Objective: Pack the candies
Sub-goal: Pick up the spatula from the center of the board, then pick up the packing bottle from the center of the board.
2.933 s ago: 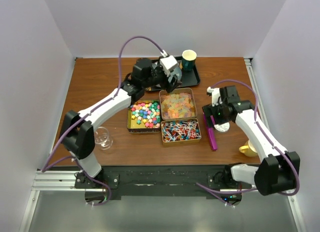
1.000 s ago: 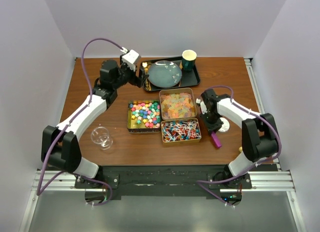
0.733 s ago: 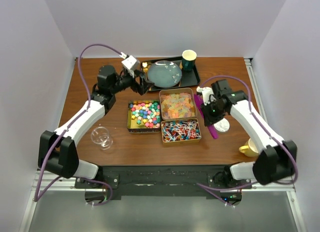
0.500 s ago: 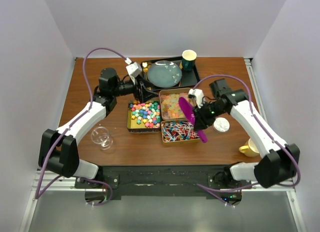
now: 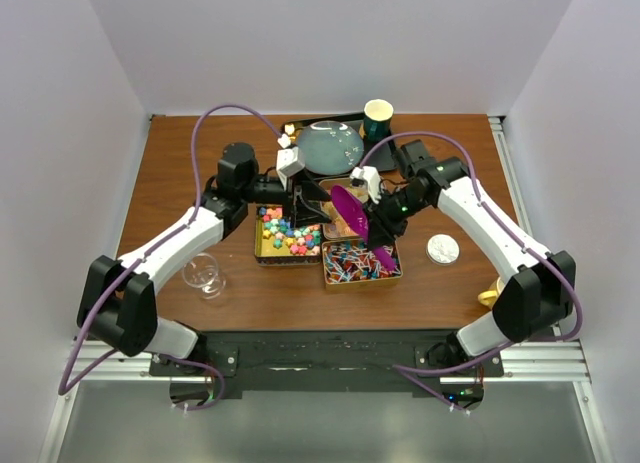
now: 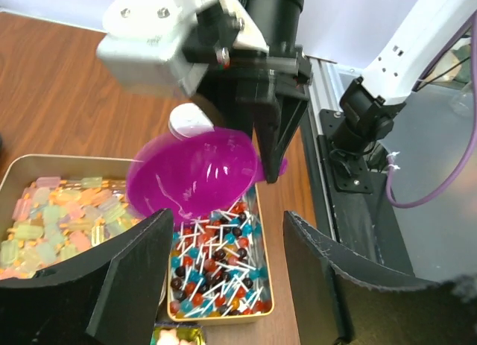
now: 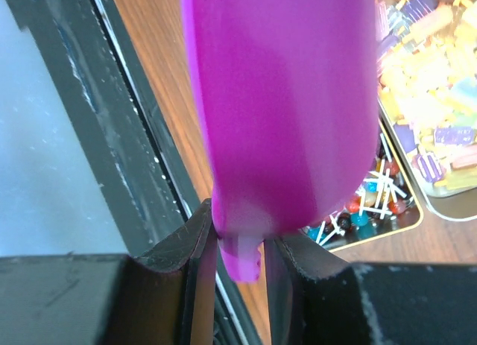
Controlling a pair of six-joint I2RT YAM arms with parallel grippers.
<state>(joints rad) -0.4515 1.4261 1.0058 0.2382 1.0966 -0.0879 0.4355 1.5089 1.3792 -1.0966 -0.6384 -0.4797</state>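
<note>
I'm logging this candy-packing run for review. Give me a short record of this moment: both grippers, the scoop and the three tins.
left gripper: open, empty, pointed at the scoop
right gripper: shut on the handle of the purple scoop
scoop position: tilted in the air above the tins
left tin: multicoloured stars
far tin: pale gummies, partly under the scoop
near tin: red-blue-white pieces

scoop (image 7: 283, 106) blurred, top cut off, gummies (image 6: 52, 218) pt. hidden
</note>
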